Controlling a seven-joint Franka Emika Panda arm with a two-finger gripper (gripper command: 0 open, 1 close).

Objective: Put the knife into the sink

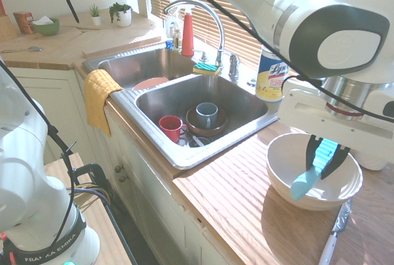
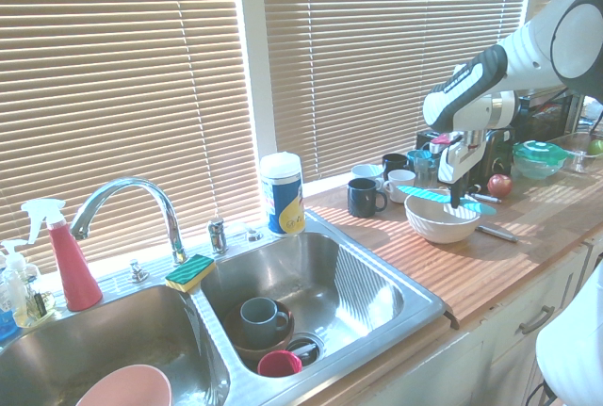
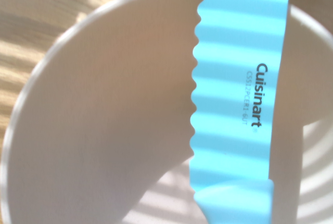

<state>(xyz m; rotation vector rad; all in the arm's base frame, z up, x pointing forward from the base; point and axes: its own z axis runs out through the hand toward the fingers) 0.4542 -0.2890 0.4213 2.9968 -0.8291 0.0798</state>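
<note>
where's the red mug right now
In the first exterior view, the red mug sits in the sink basin nearer the bowl, just left of the brown dish holding a grey-blue mug.

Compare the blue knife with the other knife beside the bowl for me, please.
The blue knife is turquoise all over; the other knife has a white handle and grey blade. The blue knife is at the claw, over the bowl, while the other knife lies on the counter. Both are long and slim.
</note>
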